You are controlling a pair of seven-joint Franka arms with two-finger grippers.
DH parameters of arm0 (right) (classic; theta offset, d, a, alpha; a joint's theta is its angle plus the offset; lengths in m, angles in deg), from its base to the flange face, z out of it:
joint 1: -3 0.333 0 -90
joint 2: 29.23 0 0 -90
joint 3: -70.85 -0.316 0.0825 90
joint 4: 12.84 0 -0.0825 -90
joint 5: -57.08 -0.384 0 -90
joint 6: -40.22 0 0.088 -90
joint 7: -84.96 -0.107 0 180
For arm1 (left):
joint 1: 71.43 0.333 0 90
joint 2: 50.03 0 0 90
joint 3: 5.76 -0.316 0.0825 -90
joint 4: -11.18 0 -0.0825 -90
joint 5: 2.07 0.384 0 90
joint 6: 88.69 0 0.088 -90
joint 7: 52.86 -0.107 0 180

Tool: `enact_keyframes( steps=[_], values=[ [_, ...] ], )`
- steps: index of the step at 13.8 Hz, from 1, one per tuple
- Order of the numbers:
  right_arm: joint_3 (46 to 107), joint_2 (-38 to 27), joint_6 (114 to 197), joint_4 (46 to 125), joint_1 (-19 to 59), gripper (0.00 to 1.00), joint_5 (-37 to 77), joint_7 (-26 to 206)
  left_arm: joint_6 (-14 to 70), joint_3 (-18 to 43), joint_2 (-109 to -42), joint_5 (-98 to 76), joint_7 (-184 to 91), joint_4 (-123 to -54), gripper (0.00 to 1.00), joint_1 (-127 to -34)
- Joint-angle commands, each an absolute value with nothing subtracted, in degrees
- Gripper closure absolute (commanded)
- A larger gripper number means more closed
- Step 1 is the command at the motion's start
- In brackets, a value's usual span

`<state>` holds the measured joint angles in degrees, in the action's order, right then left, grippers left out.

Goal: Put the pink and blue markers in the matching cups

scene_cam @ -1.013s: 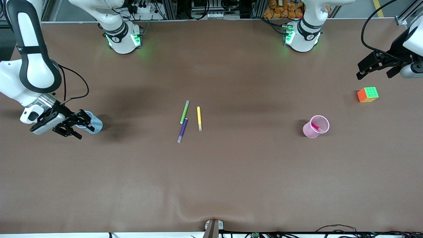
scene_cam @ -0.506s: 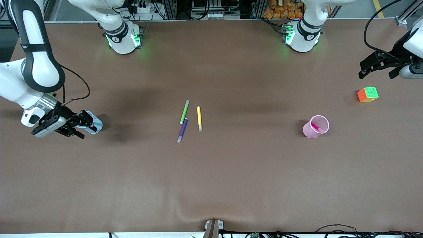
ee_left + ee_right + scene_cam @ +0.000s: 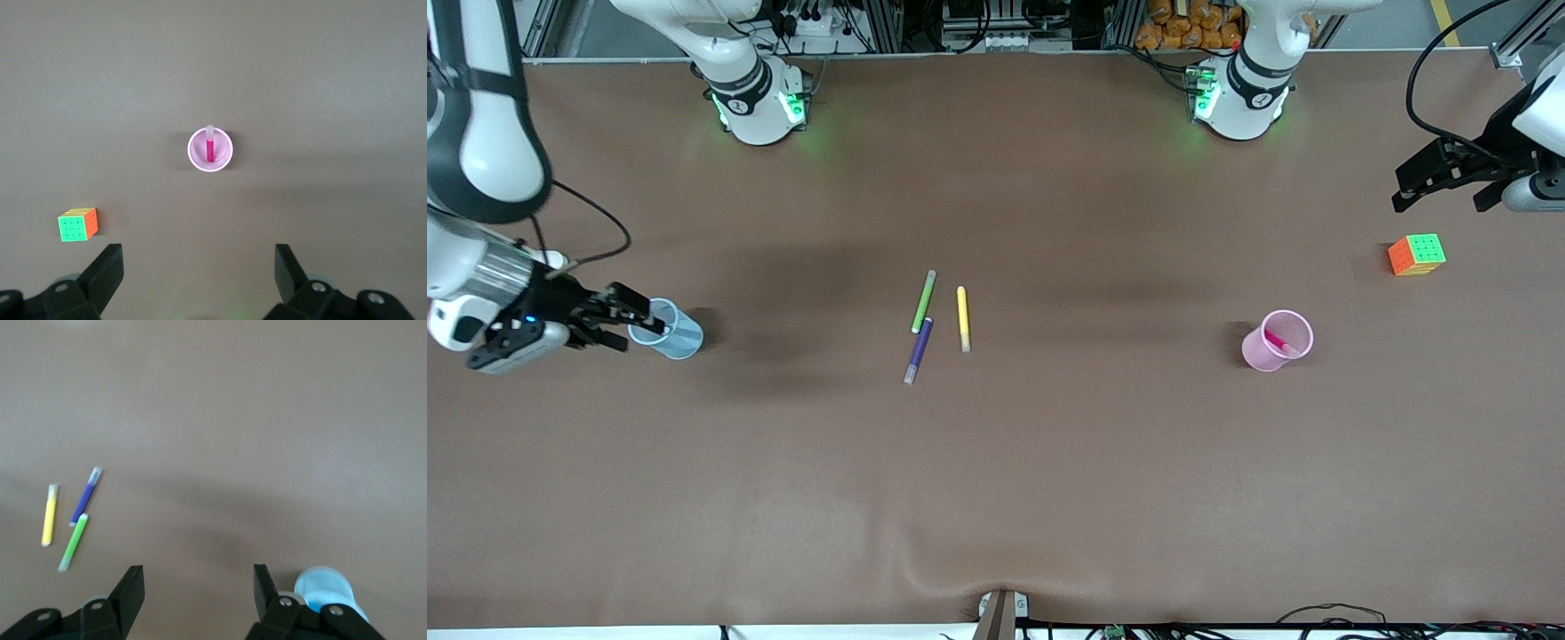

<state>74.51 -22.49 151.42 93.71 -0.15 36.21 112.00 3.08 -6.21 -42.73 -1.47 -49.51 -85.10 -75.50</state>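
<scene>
2 cups point(image 3: 1279, 341) point(image 3: 667, 330), approx 4 pens point(image 3: 923, 302).

Blue cup point(image 3: 331, 589) partly hidden by right hand point(image 3: 199, 590); contents unseen.

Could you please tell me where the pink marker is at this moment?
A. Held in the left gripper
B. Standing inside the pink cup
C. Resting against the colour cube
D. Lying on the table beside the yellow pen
B: the pink marker stands inside the pink cup, cap up, as the left wrist view shows; the left gripper is open and holds nothing.
</scene>
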Motion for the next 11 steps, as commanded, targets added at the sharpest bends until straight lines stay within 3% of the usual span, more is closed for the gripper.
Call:
enact_keyframes(
  steps=[1,3,9,11],
  values=[
    [75.1,-22.4,141.1,85.6,2.5,0.21,43.2,99.8,2.6,-5.6,-42.2,-1.7,-49.4,-84.9,0.00,-75.0],
    [75.4,-22.3,134.0,80.7,4.5,0.00,48.1,93.1,2.6,-5.5,-42.3,-1.6,-49.8,-84.4,0.00,-75.2],
    [77.2,-21.1,113.0,60.4,5.7,0.00,53.6,88.7,2.3,-4.5,-42.2,-1.5,-49.1,-84.1,0.00,-75.1],
    [77.3,-21.5,107.2,58.2,6.4,0.00,55.9,88.1,2.3,-4.4,-42.2,-1.5,-49.1,-84.1,0.00,-75.0]
  ],
)
